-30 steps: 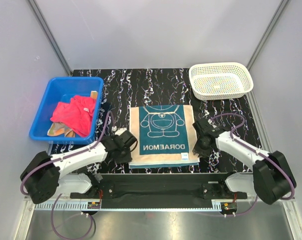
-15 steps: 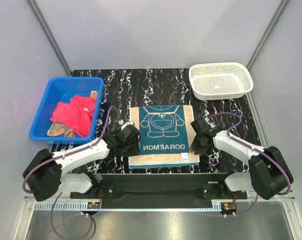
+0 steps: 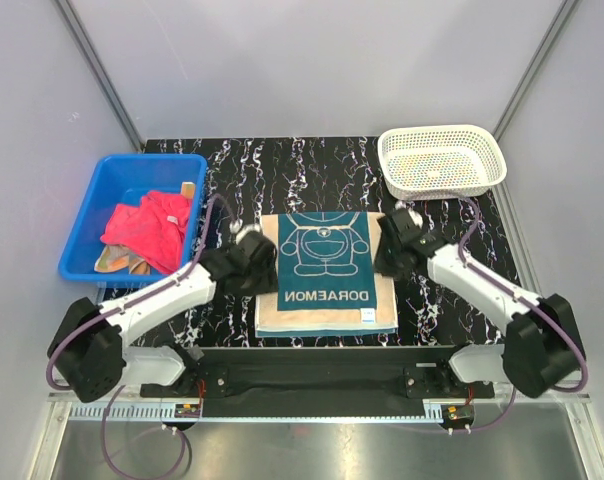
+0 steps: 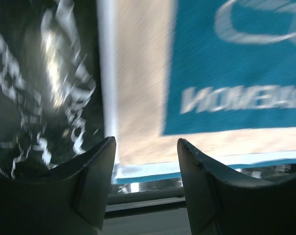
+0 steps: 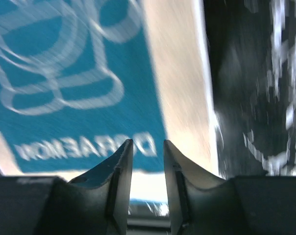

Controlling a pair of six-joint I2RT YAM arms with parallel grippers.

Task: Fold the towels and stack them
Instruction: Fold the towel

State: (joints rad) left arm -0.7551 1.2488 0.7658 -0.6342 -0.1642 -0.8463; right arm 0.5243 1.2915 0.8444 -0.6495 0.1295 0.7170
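Centre of table (image 3: 312, 165): teal towel (image 3: 327, 270) lies flat and folded in half, face print up, lettered end toward the arm bases, beige border showing on the left, right and near sides.

- Other 2 towels not started: pink-red towel (image 3: 147, 230) heaped in blue bin (image 3: 82, 215) at left, orange-peach towel (image 3: 117, 262) partly under it. White basket (image 3: 442, 160) at far right.
- Left gripper (image 4: 145, 142): fingers well apart, nothing between them. Wrist view shows the left beige border straight below the gap, bare table just outboard.
- Right gripper (image 5: 147, 143): only a narrow slot between the fingers, nothing clamped; beige border and the teal panel edge show through it.
- Both wrist views blurred, but neither gripper is touching the cloth.

Key relation: the towel sits between the 2 grippers, 1 per side edge. It lies to the right of the left gripper and to the left of the right gripper. The side edges run near-to-far. Both grippers sit near mid-edge; neither is close to its far corner.

Judgement: first fold already made. A matched pinch on both side edges looks like the next need; the right slot may be too tight to take the cloth.
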